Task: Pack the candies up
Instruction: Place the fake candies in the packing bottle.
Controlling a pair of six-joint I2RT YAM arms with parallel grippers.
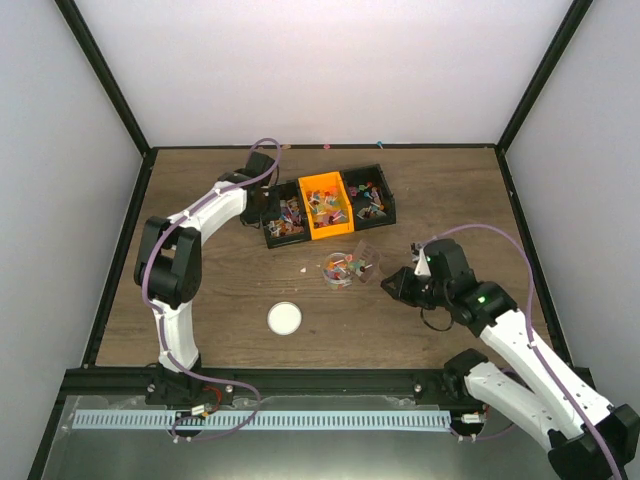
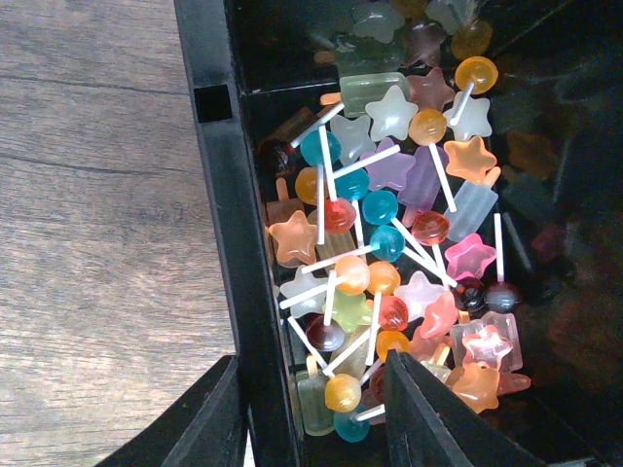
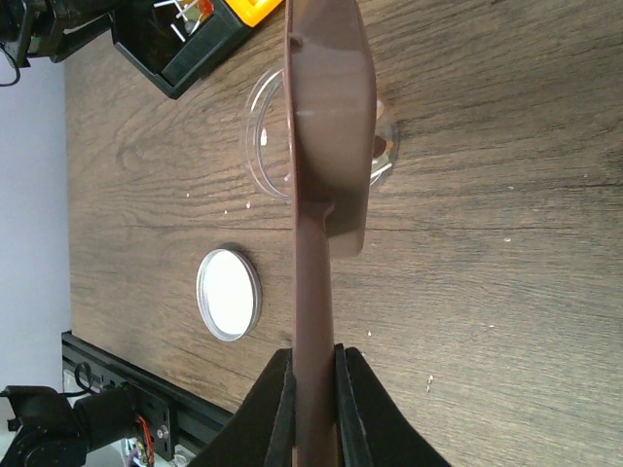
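The right claw (image 3: 313, 356) is shut tight on the thin handle of the scoop (image 3: 331, 117). This is a stiff brown plastic blade, seen edge-on, with its bowl over the jar (image 3: 255, 146). The left claw (image 2: 311, 362) stands partly open astride the wall of the black bin (image 2: 219, 195), one finger outside and one among the sweets. I see no pinch on anything.

The candies (image 2: 389, 233) lie heaped in that bin, in the orange bin (image 1: 322, 180) beside it and in a further black one. A small share is already in the jar on the counter (image 1: 450, 190).

They are tiny, glossy and translucent: stars, balls and blocks, many on thin white sticks, in orange, teal, pink, purple and red. My guess is that they are very light and hard, slick against each other and apt to roll or bounce off. The crossed sticks may tangle and drag neighbours along.

Picking single pieces looks poor; lifting a load from under the heap with the scoop suits them better. It should be tipped low over the mouth.

The jar is clear, thin-walled and round, probably light enough to skid if nudged. Its flat white lid (image 3: 229, 294) lies apart on the dark wood grain.
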